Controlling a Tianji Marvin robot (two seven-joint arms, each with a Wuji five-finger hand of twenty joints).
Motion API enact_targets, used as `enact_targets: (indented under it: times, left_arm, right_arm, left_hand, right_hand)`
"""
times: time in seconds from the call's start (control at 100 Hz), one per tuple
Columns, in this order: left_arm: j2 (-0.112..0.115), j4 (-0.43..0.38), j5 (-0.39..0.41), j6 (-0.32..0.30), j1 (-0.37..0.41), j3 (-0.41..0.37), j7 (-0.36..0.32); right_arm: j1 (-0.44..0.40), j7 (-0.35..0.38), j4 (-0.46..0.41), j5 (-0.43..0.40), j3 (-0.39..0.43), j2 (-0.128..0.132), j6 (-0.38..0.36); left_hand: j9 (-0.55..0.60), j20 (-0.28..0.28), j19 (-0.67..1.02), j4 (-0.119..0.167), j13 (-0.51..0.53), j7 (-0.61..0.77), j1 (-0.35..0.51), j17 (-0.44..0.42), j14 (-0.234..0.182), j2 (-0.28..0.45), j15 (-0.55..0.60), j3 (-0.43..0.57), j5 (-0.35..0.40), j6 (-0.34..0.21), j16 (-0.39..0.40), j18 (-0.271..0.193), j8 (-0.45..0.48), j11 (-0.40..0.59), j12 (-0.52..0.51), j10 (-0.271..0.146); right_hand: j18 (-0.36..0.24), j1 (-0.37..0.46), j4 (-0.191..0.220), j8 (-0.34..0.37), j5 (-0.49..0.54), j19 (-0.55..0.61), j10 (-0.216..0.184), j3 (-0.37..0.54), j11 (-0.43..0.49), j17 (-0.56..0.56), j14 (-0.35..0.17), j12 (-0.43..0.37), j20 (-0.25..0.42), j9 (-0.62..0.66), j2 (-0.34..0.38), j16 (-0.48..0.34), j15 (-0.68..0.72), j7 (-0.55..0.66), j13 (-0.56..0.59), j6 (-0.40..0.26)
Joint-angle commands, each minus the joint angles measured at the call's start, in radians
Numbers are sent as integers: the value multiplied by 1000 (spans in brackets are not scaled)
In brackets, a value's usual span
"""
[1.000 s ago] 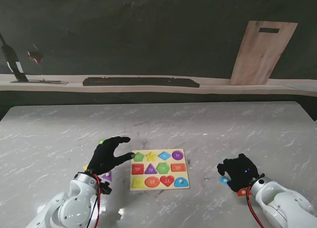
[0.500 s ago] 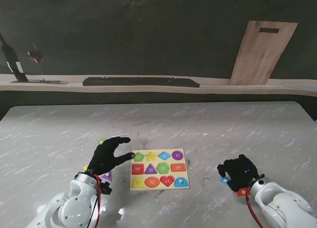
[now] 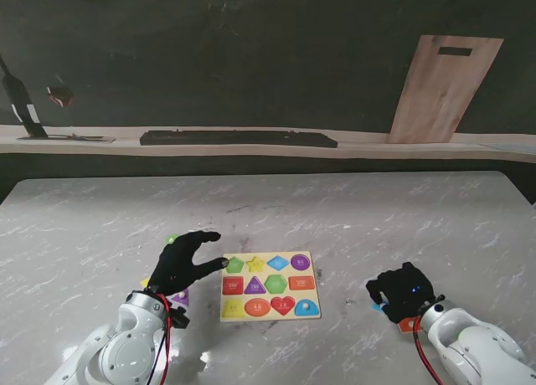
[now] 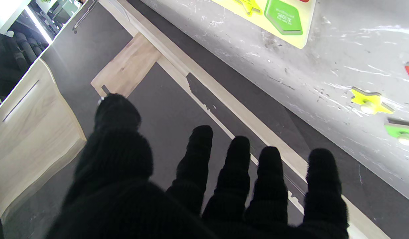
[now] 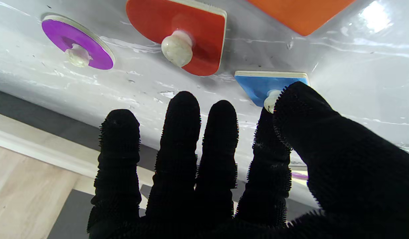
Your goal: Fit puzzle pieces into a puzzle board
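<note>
Here, puzzle board point(image 3: 265, 285) mostly filled, left hand point(image 3: 180, 264) fingers point(image 4: 237, 166) spread, right hand point(image 3: 404, 290) grip unclear.

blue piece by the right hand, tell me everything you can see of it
The blue piece is a flat slab, blue on its face with a pale, wood-like edge, and a small whitish knob on it. It lies flat on the marble table, loose, to the right of the puzzle board. The right hand is over it, thumb and forefinger at the knob; part of it is hidden, so its full shape is unclear.
</note>
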Motion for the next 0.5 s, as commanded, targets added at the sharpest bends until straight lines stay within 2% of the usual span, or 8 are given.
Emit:
enact_targets:
  times: [0.0,0.24,0.49]
  left_arm:
    - [-3,-2,-4,2,1,2,-2]
    - [-3,-1,-3,1,2,2,-1]
    - [-3,-3,-1,0,4,1,1]
  right_arm:
    - [-7,-1,6,-5,-8,-3,4]
    - [-10,12,3,19,-12,-8,20]
    - [-3,20,16,66,-18,-15,24]
  left_hand:
    - [9,15,-14,38,7,-20,17,-13,-33,33,-25,-29,18,-26,-2,-88,-6,-16,-5,-11]
    - [8,15,-15,38,7,-21,24,-13,-33,37,-25,-43,18,-27,-2,-88,-7,-16,-6,-13]
    - [9,15,-15,39,7,-21,31,-12,-33,40,-25,-59,19,-27,-2,-88,-7,-16,-5,-12]
  right_hand:
    - [-12,34,-23,-14,47,8,-28,-9,1,10,-14,-8,23,26,25,13,23,24,23,-53]
    - [-12,51,-26,-47,84,10,1,31,-45,39,-12,-36,13,99,-32,-2,-3,27,75,-18]
    - [-25,62,-10,-91,139,9,28,86,-112,80,-11,-65,-3,206,-88,-24,-47,43,147,15]
